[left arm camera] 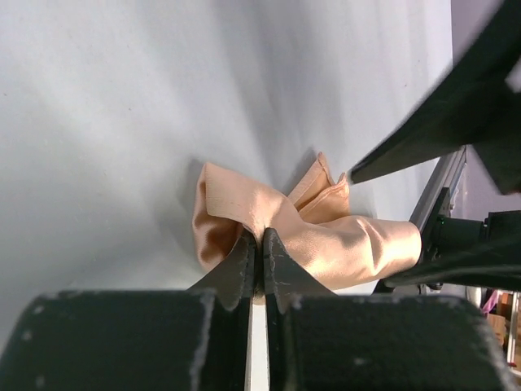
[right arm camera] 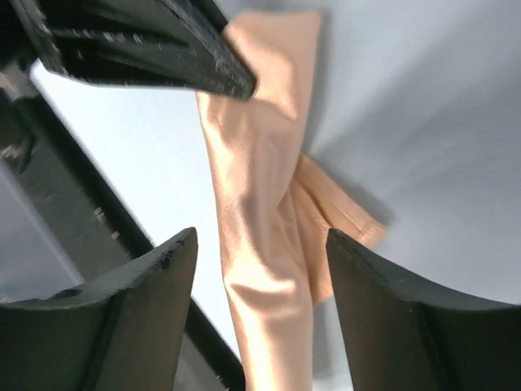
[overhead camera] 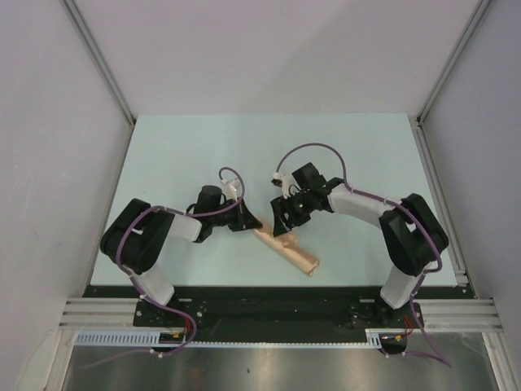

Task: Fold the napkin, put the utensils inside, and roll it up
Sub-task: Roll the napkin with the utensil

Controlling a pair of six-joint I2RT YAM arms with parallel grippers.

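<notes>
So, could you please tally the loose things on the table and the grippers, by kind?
Rolled peach-orange satin cloth napkin: 1
Black two-finger grippers: 2 (left gripper, right gripper)
Total: 3

The table point(overhead camera: 203, 138) is viewed from high above and behind; the napkin point(left arm camera: 326, 236) is framed closely by both wrist views.

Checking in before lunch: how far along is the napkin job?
Done, apparently: the napkin lies as a rolled tube; no utensil shows, so whether one is inside is unclear. In hand: the left claw is shut on one end's fold, the right claw open astride it. Remaining: probably only tidying and letting go.
</notes>
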